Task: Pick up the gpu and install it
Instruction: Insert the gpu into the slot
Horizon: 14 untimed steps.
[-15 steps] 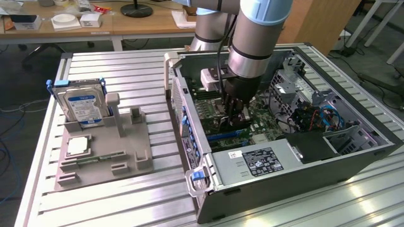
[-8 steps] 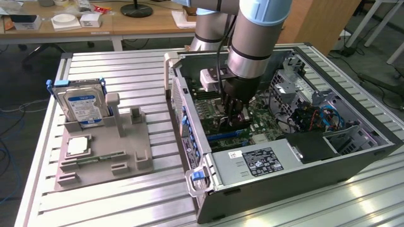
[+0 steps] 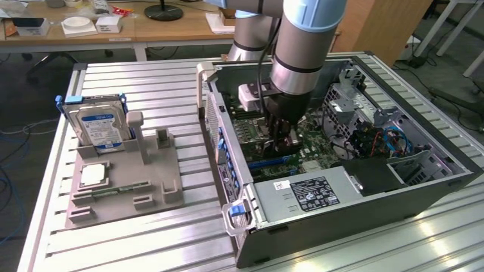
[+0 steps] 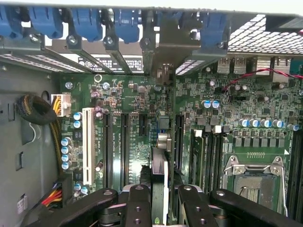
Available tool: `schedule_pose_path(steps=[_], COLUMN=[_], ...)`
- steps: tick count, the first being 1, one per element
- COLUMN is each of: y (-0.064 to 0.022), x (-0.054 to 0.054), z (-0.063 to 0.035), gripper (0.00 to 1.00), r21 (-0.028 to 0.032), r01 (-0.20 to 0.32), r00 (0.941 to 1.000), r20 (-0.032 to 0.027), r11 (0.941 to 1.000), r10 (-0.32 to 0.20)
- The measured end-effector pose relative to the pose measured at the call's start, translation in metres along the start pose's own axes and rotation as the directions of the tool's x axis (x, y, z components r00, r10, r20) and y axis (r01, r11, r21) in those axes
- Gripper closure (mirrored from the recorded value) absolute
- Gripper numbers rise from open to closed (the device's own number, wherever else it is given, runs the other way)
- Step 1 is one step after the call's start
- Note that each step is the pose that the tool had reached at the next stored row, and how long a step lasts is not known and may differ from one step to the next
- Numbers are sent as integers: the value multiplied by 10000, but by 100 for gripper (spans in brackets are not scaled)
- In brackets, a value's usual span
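The gpu point(image 4: 161, 172) is held edge-on and upright over the motherboard point(image 4: 132, 101) inside the computer case point(image 3: 355, 226), clamped between the gripper's point(image 4: 163, 201) fingers point(image 4: 138, 203). For a clean seating, the card's edge is best kept parallel to the black expansion slots point(image 4: 125, 142) and lined up over one of them, then pressed straight down without tilt. Whether its contacts are already in a slot cannot be told.

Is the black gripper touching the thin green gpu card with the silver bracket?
Touching. In the wrist view the gripper clamps the thin green gpu card, its black fingers pressed on both faces.
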<state>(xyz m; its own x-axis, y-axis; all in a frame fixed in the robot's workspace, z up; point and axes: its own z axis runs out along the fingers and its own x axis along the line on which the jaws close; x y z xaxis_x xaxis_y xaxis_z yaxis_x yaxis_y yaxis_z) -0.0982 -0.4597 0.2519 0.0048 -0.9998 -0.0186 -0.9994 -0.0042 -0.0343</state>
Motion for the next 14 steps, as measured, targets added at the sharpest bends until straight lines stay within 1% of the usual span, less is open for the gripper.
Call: schedule_pose_path(steps=[5,14], y=[33,34], x=[1,0], z=[10,14], gripper=[73,73], r21=[1,1], r01=[2,0], r00=[10000,10000], r20=[-1,-1], r11=[10000,10000], r10=[-2,0])
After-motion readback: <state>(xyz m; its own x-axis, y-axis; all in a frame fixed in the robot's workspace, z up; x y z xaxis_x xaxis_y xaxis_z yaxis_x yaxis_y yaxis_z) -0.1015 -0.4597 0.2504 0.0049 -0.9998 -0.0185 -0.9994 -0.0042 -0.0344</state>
